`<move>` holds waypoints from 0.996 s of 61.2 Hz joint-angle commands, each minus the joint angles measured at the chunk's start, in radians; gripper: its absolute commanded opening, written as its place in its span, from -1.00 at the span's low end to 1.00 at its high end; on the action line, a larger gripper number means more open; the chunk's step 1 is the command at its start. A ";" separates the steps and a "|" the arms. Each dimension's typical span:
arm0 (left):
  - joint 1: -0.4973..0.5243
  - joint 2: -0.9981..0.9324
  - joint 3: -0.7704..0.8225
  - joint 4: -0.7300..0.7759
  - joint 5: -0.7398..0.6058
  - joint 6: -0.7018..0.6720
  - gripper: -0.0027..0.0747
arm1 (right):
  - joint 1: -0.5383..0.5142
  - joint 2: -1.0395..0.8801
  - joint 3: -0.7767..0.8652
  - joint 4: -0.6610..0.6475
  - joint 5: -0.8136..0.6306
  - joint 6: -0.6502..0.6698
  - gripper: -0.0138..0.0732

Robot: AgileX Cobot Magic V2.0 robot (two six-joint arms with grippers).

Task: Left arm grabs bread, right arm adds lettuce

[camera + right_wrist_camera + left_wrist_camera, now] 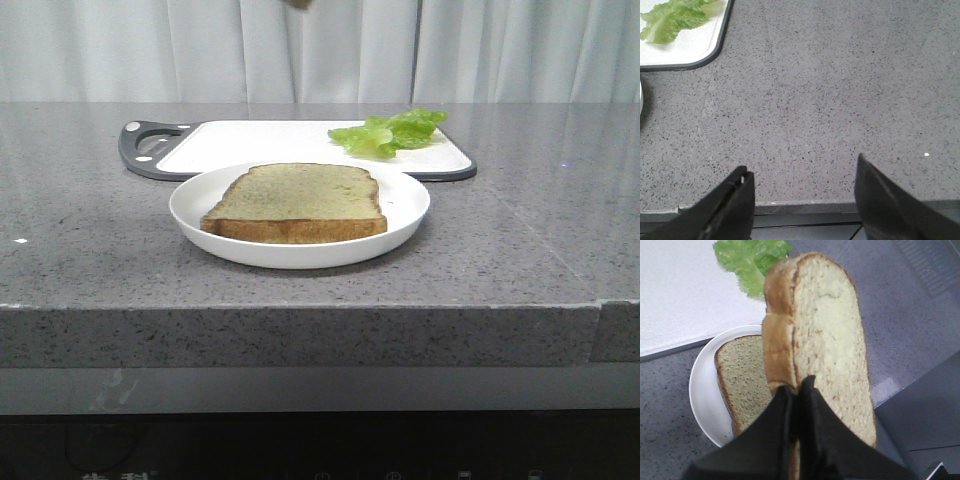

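Observation:
My left gripper (pixel 797 385) is shut on the bread (pixel 825 330), a thick slice with a pale yellowish face and golden crust. It holds the slice on edge, high above the white plate (pixel 702 390). In the front view only a brown scrap shows at the top edge. The lettuce (pixel 390 132) lies on the white cutting board (pixel 260 140) behind the plate and also shows in the left wrist view (pixel 752 260) and right wrist view (pixel 675 20). My right gripper (pixel 802 170) is open and empty over the grey counter near its front edge, well away from the lettuce.
A thinner, greenish-faced slice (pixel 295 200) lies flat on the plate (pixel 300 255) in the counter's middle. The cutting board has a dark grey rim and a handle (pixel 150 145) at its left end. Pale curtains hang behind the counter.

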 commanded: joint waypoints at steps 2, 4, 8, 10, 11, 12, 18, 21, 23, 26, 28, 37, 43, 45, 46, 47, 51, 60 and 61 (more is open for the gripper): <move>0.042 -0.086 -0.007 -0.025 -0.039 0.005 -0.98 | -0.006 0.011 -0.026 -0.011 -0.067 -0.002 0.37; 0.062 -0.101 0.006 -0.025 -0.039 0.005 -0.98 | -0.006 0.011 -0.026 -0.011 -0.067 -0.002 0.37; 0.119 -0.134 0.049 -0.025 -0.039 0.005 -0.98 | -0.006 0.011 -0.026 -0.010 -0.067 -0.001 0.37; 0.143 -0.153 0.069 -0.025 -0.039 0.005 -0.98 | -0.006 0.011 -0.026 -0.010 -0.067 -0.001 0.37; 0.155 -0.161 0.080 -0.025 -0.039 0.005 -0.98 | -0.006 0.011 -0.026 -0.010 -0.067 -0.001 0.37; 0.168 -0.169 0.091 -0.025 -0.039 0.005 -0.98 | -0.006 0.011 -0.026 -0.010 -0.067 -0.001 0.37; 0.246 -0.231 0.172 -0.025 -0.039 0.016 -0.98 | -0.006 0.011 -0.026 -0.010 -0.067 -0.001 0.37; 0.279 -0.275 0.213 -0.025 -0.039 0.024 -0.98 | -0.006 0.011 -0.026 -0.009 -0.070 -0.001 0.37; 0.296 -0.297 0.236 -0.025 -0.039 0.024 -0.98 | -0.006 0.011 -0.026 -0.008 -0.073 -0.001 0.37; 0.321 -0.339 0.275 -0.021 -0.043 0.026 -0.98 | -0.006 0.011 -0.026 -0.008 -0.076 -0.001 0.37; 0.331 -0.362 0.302 -0.010 -0.045 0.026 -0.98 | -0.006 0.011 -0.026 -0.011 -0.078 -0.002 0.37; 0.362 -0.470 0.381 0.040 -0.054 0.026 -0.98 | -0.006 0.011 -0.026 -0.017 -0.100 -0.002 0.37; 0.367 -0.529 0.406 0.079 -0.054 0.026 -0.98 | -0.006 0.011 -0.026 -0.013 -0.109 -0.001 0.37; 0.367 -0.538 0.407 0.081 -0.054 0.026 -0.98 | -0.006 0.011 -0.026 -0.008 -0.116 -0.001 0.37; 0.367 -0.543 0.407 0.081 -0.054 0.026 -0.98 | -0.006 0.011 -0.026 -0.006 -0.119 -0.001 0.37; 0.367 -0.547 0.408 0.081 -0.054 0.026 -0.98 | -0.006 0.011 -0.026 -0.004 -0.124 -0.001 0.37; 0.367 -0.553 0.408 0.081 -0.054 0.026 -0.98 | -0.006 0.015 -0.028 0.002 -0.150 -0.001 0.37; 0.367 -0.553 0.410 0.081 -0.054 0.026 -0.98 | 0.001 0.099 -0.088 0.048 -0.122 -0.025 0.37; 0.367 -0.553 0.410 0.081 -0.054 0.026 -0.98 | 0.002 0.113 -0.099 0.056 -0.113 -0.032 0.37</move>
